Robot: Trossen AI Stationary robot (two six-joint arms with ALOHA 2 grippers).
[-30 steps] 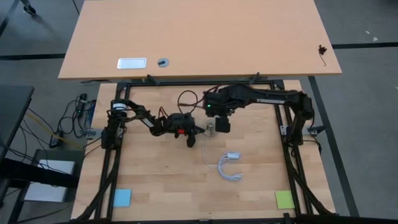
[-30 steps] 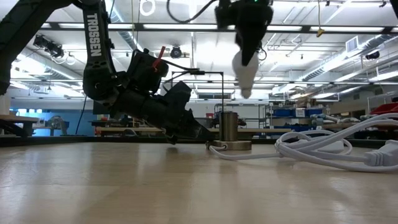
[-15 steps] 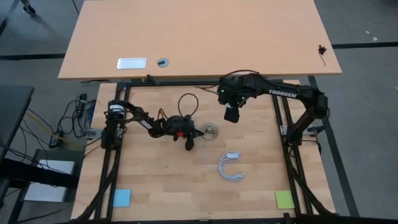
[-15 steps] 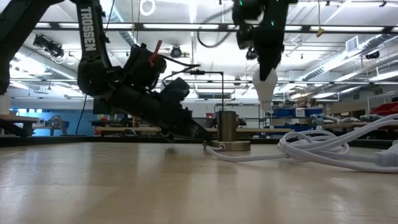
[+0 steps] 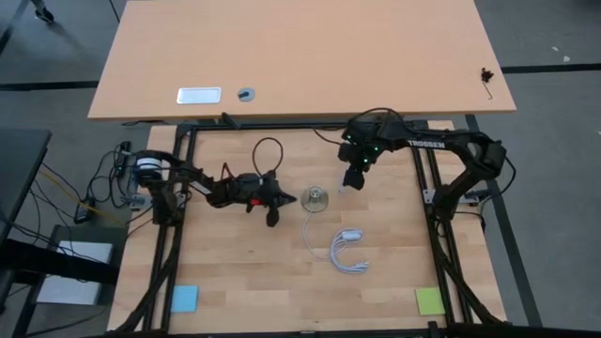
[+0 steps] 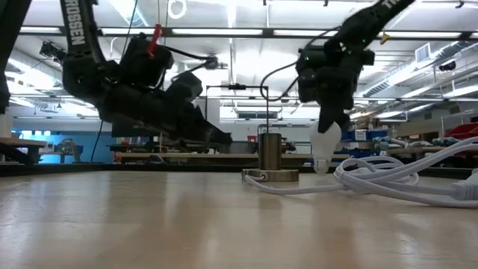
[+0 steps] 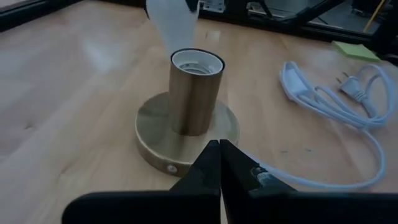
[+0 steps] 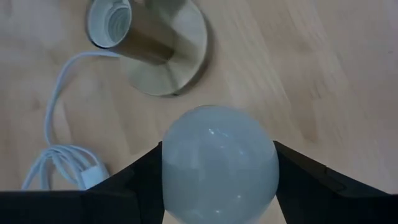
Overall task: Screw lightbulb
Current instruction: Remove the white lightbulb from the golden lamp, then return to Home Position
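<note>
The white frosted lightbulb [image 8: 217, 158] is in my right gripper [image 8: 217, 155], which is shut on it. It hangs just to the right of the brass socket [image 5: 315, 198], and it also shows in the low view [image 6: 324, 143] and the left wrist view [image 7: 173, 18]. The socket stands upright on its round base [image 7: 186, 134] with its open mouth up. My left gripper [image 7: 219, 146] is shut and empty. It points at the socket base from the left, and its tip [image 6: 226, 140] is raised off the table. My right gripper pinches the bulb's round glass body [image 8: 171, 168] between its two fingers [image 8: 134, 177], one on each side. The fingers come from above, pointing down. The bulb hangs upright with its narrow end [image 6: 320, 163] down, close to the table top; I cannot tell whether it touches.
A coiled white cord [image 5: 346, 252] with a small box plug lies on the near side of the socket and runs to its base. A blue note [image 5: 184, 298] and a green note [image 5: 430, 300] lie at the near corners. Black frame rails [image 5: 441, 244] border the table.
My right gripper has carried the bulb from above the socket toward the table's right and far edge, and has come down with it beside the socket. My left gripper has drawn back toward the table's left, and its tip has risen from beside the socket base.
</note>
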